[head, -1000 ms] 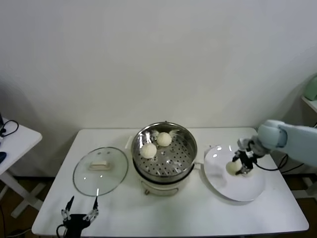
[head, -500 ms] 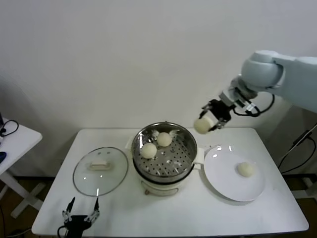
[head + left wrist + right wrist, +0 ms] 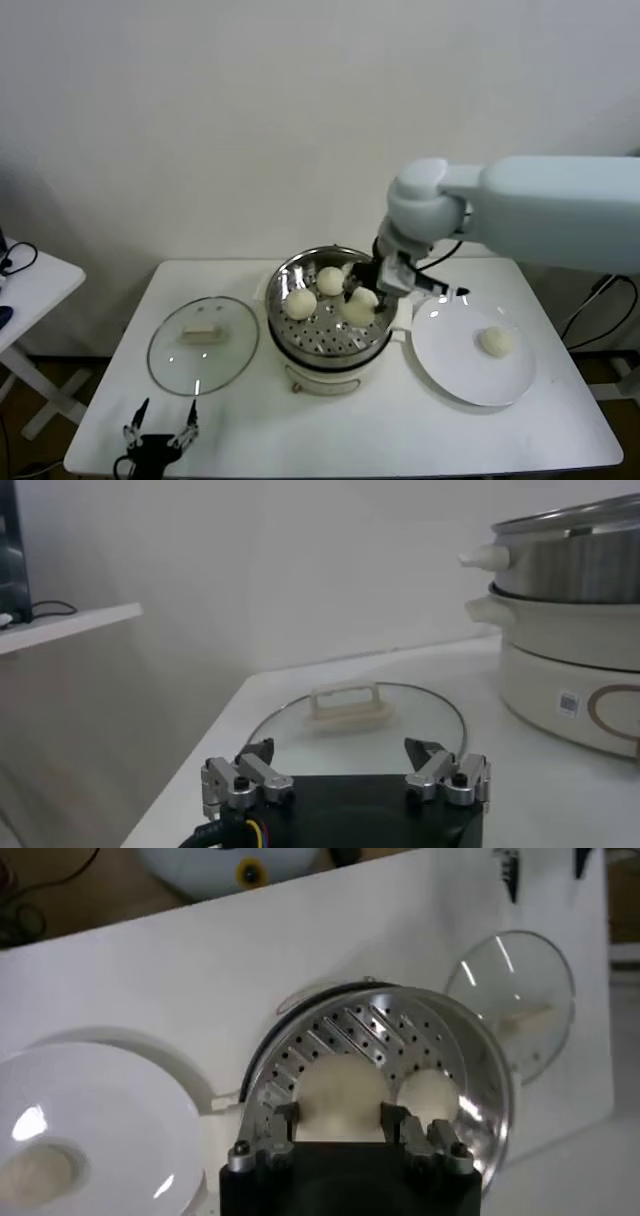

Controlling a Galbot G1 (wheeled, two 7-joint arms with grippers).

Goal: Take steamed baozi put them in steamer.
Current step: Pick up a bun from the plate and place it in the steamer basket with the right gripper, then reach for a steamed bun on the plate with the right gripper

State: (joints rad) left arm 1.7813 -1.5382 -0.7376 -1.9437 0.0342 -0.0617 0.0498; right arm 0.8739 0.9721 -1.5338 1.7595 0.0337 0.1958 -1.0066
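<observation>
The steel steamer (image 3: 325, 335) stands mid-table on its cream pot base (image 3: 322, 380). Two baozi lie in it, one (image 3: 300, 303) at the left and one (image 3: 330, 281) at the back. My right gripper (image 3: 360, 298) is low over the steamer's right side, shut on a third baozi (image 3: 361, 309). In the right wrist view this baozi (image 3: 340, 1088) sits between the fingers (image 3: 287, 1118) above the perforated bottom (image 3: 360, 1028). A fourth baozi (image 3: 495, 341) lies on the white plate (image 3: 460, 365). My left gripper (image 3: 160, 432) is parked open at the table's front left.
The round glass lid (image 3: 203, 343) lies flat left of the steamer, just beyond the left gripper (image 3: 347, 765) in the left wrist view (image 3: 355, 720). The plate is right of the steamer. A small side table (image 3: 25, 285) stands at far left.
My right gripper lifted a baozi off the plate, carried it up and left, and has now come down with it into the steamer's right side. The left arm has not moved.
</observation>
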